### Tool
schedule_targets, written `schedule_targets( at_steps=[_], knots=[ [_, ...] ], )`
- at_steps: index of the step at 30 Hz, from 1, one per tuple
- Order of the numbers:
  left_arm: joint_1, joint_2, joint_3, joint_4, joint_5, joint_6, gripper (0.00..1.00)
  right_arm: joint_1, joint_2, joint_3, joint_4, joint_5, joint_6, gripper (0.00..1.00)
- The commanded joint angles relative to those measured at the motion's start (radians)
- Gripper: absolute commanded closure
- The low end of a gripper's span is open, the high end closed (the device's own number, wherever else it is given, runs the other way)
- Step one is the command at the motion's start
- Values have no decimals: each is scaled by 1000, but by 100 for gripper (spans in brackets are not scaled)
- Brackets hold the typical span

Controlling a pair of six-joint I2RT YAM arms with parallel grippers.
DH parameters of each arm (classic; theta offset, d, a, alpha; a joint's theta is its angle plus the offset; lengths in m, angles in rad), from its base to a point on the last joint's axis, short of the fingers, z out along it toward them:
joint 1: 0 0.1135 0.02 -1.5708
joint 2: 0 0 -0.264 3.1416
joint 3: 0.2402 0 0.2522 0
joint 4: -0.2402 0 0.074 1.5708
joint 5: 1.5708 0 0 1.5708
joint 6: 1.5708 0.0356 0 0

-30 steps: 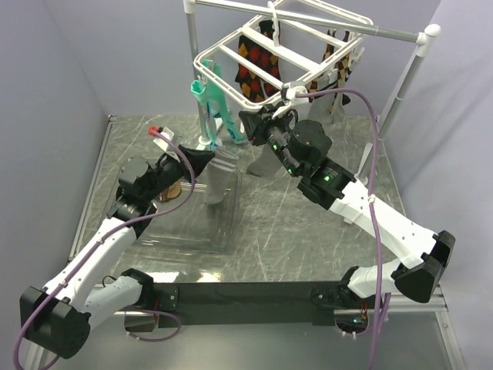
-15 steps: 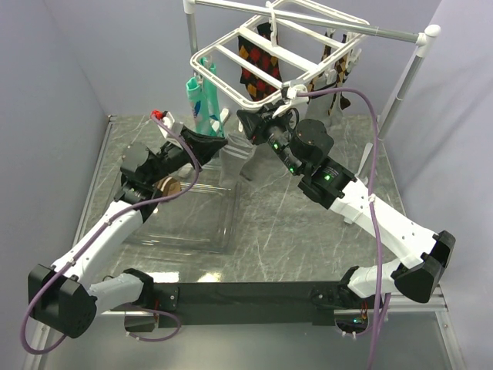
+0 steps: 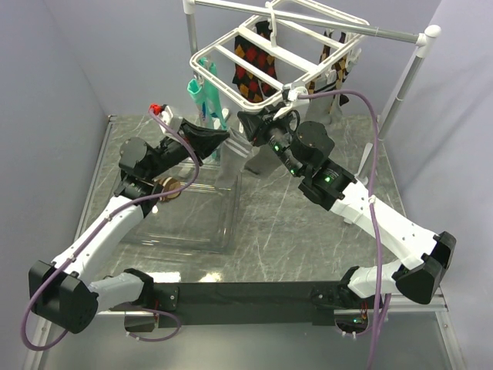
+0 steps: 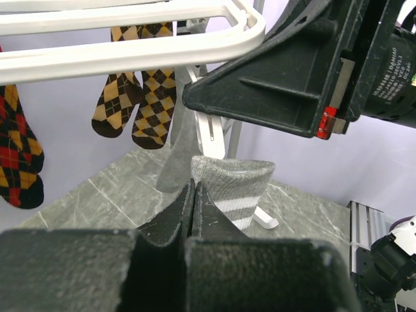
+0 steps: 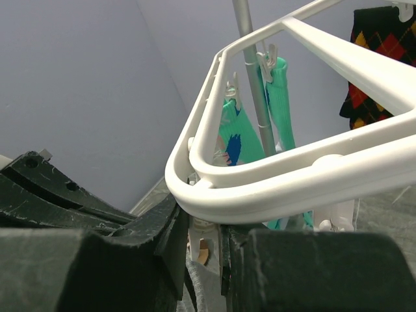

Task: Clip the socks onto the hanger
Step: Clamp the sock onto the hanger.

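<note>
L tool (image 4: 195, 192) clamped on grey sock (image 4: 237, 185) at cuff, held up just under hanger (image 4: 130, 49) corner. R tool (image 5: 201, 250) pinched on white clip (image 5: 197, 235) beneath that corner.

A lab test cell: plain walls (image 3: 54, 92) box a marbled tabletop (image 3: 285, 223).
</note>
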Motion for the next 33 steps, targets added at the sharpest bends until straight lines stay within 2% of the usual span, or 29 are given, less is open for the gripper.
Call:
schedule_targets(
  at_steps=[1, 8, 18, 33],
  knots=[
    [-3, 5, 53, 51, 18, 25, 99, -5, -36, -9, 22, -26, -3, 100],
    [-3, 31, 84, 37, 35, 22, 99, -5, -33, -11, 21, -32, 0, 100],
    [-3, 27, 44, 11, 17, 50, 99, -5, -25, 24, -6, 37, -14, 100],
    [-3, 36, 47, -18, 18, 76, 99, -5, -30, 21, 5, 23, -19, 100]
  ],
)
